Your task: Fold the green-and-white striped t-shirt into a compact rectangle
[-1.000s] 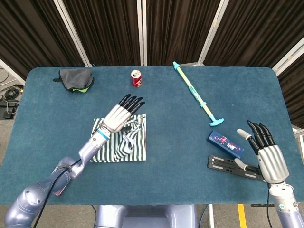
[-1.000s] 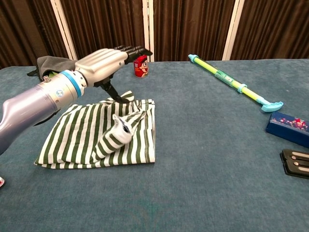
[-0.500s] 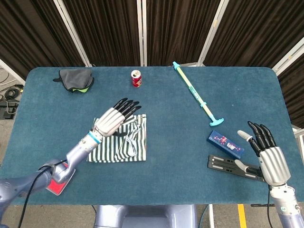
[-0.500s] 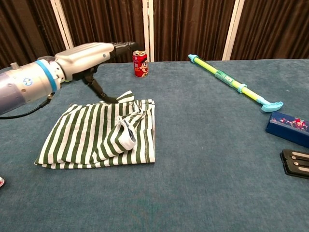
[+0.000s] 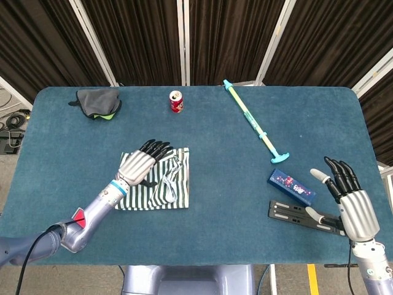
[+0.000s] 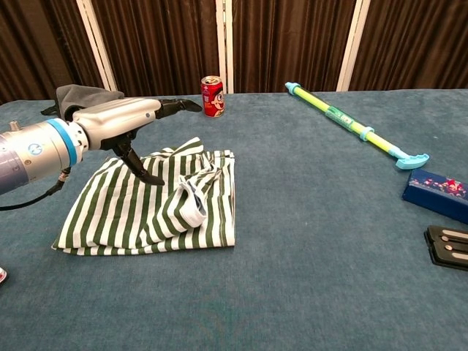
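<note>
- The green-and-white striped t-shirt lies partly folded on the blue surface, left of centre in the head view, with a sleeve bunched on top toward its right edge.
- The left hand hovers over the shirt's upper left part, fingers stretched flat and apart, thumb angled down toward the cloth; it holds nothing. The chest view shows it raised above the fabric.
- The right hand is at the lower right of the head view, fingers spread and empty, just beside a black flat bar.
- A blue box sits near that bar.
- A red can, a grey cloth and a long green-yellow stick lie along the far side.
</note>
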Robot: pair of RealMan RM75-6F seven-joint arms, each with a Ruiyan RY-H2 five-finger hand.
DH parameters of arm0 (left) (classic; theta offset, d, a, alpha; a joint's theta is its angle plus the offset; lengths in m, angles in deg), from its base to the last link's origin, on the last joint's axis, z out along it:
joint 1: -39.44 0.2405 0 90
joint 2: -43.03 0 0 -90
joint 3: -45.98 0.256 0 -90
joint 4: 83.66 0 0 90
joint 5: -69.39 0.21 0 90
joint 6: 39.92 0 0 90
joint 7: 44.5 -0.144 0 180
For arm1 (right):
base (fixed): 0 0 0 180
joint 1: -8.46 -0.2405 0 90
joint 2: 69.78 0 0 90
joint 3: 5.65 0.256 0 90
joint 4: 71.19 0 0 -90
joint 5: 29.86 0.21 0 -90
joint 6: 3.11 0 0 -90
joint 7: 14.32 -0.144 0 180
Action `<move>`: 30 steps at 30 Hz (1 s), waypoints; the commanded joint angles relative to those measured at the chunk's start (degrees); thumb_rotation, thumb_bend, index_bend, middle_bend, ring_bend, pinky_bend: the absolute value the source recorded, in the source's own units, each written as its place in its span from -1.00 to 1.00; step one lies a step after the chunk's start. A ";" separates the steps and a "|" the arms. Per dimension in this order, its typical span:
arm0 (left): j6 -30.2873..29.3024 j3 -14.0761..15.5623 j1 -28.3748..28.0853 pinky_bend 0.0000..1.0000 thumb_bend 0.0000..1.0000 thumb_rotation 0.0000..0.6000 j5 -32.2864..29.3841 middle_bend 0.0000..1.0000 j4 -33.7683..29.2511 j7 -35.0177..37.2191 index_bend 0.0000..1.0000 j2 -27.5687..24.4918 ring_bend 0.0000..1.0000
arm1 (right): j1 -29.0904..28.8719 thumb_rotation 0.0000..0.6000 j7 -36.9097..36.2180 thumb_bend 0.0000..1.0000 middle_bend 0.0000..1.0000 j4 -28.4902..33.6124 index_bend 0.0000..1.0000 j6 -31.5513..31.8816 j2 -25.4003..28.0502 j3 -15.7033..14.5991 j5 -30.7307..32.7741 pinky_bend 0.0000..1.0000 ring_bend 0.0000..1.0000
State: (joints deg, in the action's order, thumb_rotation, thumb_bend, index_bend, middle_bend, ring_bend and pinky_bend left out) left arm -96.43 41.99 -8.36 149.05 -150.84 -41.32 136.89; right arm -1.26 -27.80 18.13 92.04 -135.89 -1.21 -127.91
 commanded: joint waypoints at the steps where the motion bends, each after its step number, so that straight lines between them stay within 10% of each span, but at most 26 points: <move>1: 1.05 -1.13 -0.19 -1.00 -0.91 1.00 -1.22 -1.00 0.69 -1.34 -1.00 0.71 -1.00 | 0.03 1.00 -0.25 -1.00 -1.00 -0.04 -0.51 0.07 0.09 0.06 0.05 -1.00 -1.00; 30: 3.24 -3.51 -2.53 -1.00 -0.91 1.00 -0.92 -1.00 7.27 -2.90 -1.00 12.26 -1.00 | 0.51 1.00 -1.87 -1.00 -1.00 -0.18 -0.51 1.02 0.87 0.70 0.54 -1.00 -1.00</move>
State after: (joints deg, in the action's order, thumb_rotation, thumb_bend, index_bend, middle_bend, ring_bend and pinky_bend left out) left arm -93.17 38.55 -10.93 148.16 -143.63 -44.26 149.08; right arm -0.74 -29.67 17.96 93.06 -135.02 -0.50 -127.37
